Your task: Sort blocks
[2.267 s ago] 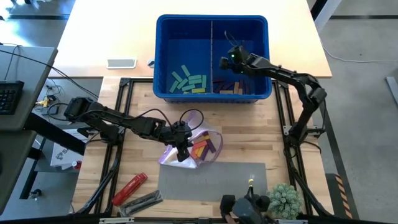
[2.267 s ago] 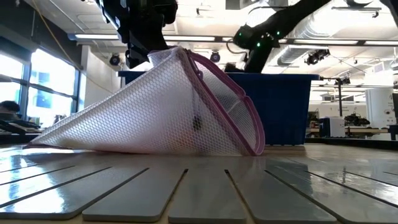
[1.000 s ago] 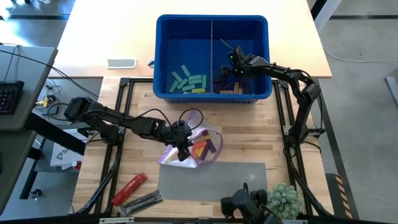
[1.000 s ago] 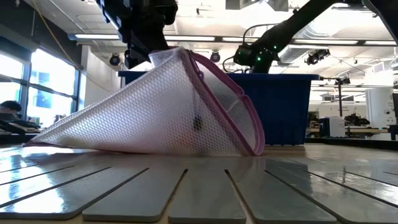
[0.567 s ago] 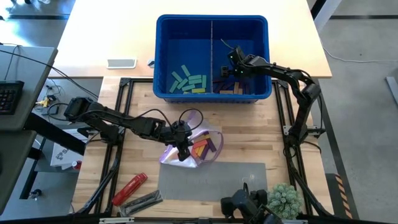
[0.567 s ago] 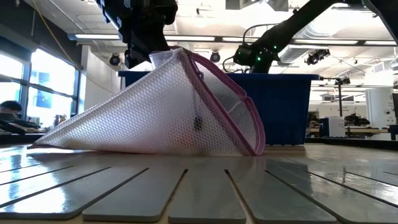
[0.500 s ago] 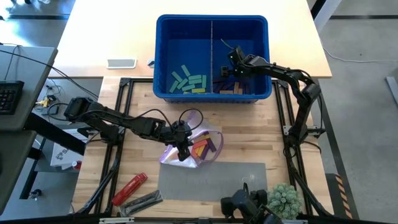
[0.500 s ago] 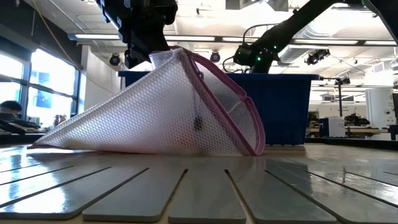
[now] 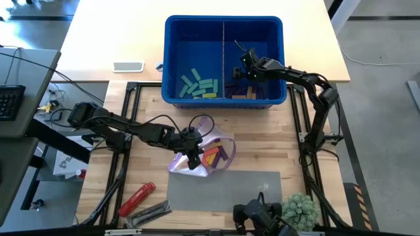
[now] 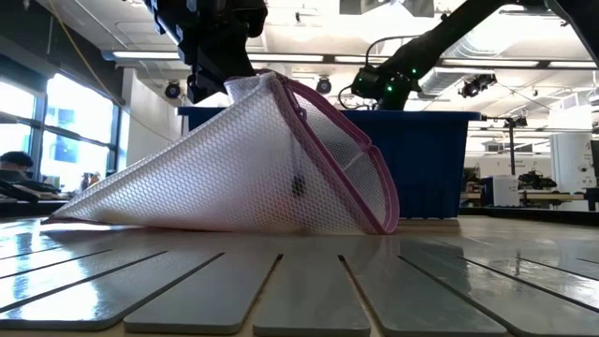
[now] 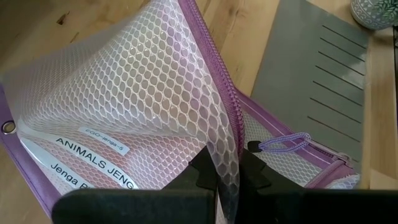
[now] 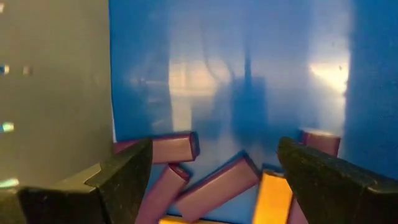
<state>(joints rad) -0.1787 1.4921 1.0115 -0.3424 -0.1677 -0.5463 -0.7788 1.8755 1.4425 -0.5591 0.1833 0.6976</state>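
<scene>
While the left gripper (image 9: 191, 159) pinches the mesh bag (image 9: 209, 156) up off the table, the right gripper (image 12: 214, 168) hangs spread wide over blocks (image 12: 214, 183) in the blue bin (image 9: 223, 24).

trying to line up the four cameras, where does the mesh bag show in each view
High view: mesh bag lies at the table's centre, below the blue bin, pinched by the left gripper.
Low view: it fills the centre-left as a raised tent.
Left wrist view: it fills the left and centre.
Right wrist view: not in it.
Shared landmark: the blue bin, behind the bag in the low view.
</scene>
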